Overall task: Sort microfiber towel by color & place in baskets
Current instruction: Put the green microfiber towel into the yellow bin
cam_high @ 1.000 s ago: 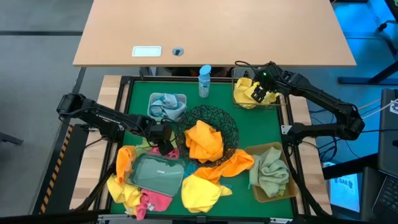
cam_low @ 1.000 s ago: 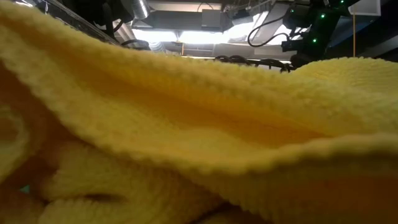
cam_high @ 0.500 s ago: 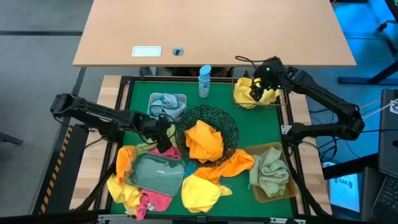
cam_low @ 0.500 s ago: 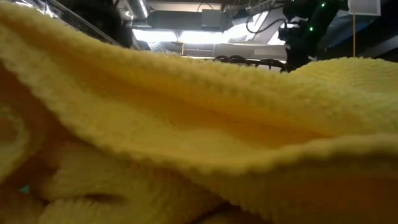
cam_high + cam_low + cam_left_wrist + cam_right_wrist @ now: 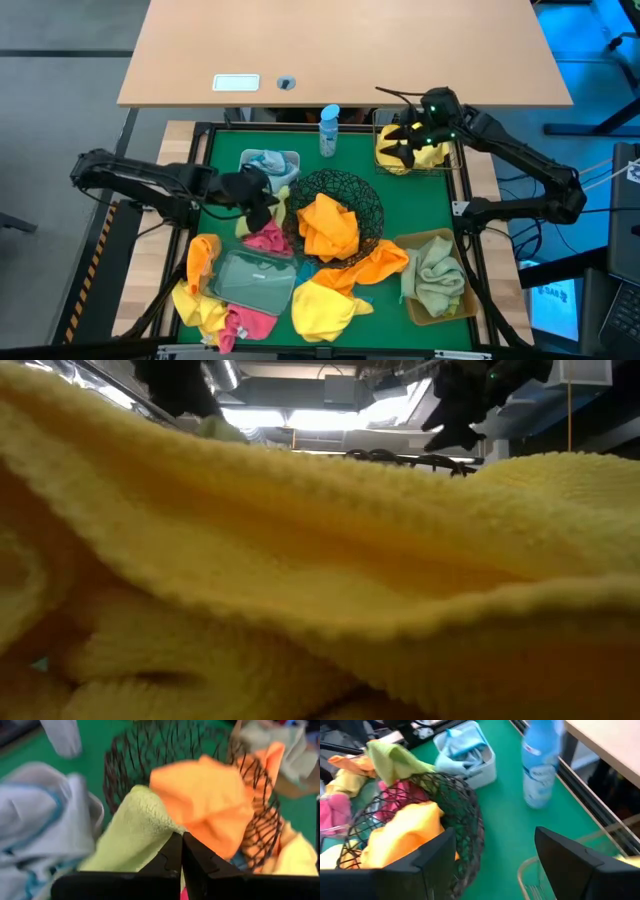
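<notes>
My left gripper (image 5: 262, 196) is shut on a light green towel (image 5: 135, 827) raised beside the round black mesh bowl (image 5: 335, 215), which holds an orange towel (image 5: 328, 225). The green towel also shows in the right wrist view (image 5: 395, 757). A pink towel (image 5: 265, 238) lies on the mat below it. My right gripper (image 5: 404, 143) is open and empty above the square wire basket (image 5: 378, 150), which holds yellow towels (image 5: 430, 152). My left gripper pinches a bunched upper part of the light green towel (image 5: 159, 836) between its two shut fingertips. The towel hangs slack from the fingers, next to the mesh bowl's rim. Whether its lower end is clear of the mat does not show.
A white tub (image 5: 268, 168) holds blue-grey cloth and a tan bin (image 5: 435, 275) holds a sage towel. A clear tray (image 5: 250, 280) lies on yellow, orange and pink towels at the near left. A blue-capped bottle (image 5: 329, 130) stands at the far edge. A yellow towel (image 5: 320, 590) blocks the low view.
My left gripper has gone up and toward the far edge, lifting the light green towel off the heap and baring the pink towel beneath. My right gripper has risen out of the square wire basket, and the yellow towels stay inside.
</notes>
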You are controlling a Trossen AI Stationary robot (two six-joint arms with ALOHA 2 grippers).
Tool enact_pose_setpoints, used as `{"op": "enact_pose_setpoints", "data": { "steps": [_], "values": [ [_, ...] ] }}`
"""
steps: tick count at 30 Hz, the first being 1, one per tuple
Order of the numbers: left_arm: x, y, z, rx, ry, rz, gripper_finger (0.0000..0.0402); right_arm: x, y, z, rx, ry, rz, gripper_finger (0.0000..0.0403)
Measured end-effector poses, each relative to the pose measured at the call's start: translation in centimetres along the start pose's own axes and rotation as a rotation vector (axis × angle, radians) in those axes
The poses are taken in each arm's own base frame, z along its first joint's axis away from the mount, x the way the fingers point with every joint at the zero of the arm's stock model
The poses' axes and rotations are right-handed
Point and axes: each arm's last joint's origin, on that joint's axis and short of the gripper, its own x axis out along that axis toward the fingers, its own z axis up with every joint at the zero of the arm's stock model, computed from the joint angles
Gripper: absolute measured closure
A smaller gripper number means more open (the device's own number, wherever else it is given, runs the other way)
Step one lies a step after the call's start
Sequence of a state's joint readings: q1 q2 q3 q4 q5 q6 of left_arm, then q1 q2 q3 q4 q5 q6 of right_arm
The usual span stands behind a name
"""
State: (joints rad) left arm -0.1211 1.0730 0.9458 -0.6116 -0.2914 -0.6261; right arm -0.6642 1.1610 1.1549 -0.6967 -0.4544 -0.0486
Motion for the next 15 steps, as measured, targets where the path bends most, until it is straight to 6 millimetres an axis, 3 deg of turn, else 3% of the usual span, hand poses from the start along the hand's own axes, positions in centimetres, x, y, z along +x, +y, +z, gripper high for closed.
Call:
{"op": "enact_pose_setpoints", "data": {
  "steps": [6, 15],
  "values": [
    [-1.3, -0.7, 2.3, 0.032, -0.193, 0.013, 0.0401, 1.3, 2.5, 0.7, -0.102, -0.042, 0.092, 0.0134],
    [-0.9, -2.1, 4.2, 0.126, -0.383, -0.044, 0.0401, 3.8, 7.5, 1.9, -0.276, -0.165, 0.258, 0.0134]
  ]
}}
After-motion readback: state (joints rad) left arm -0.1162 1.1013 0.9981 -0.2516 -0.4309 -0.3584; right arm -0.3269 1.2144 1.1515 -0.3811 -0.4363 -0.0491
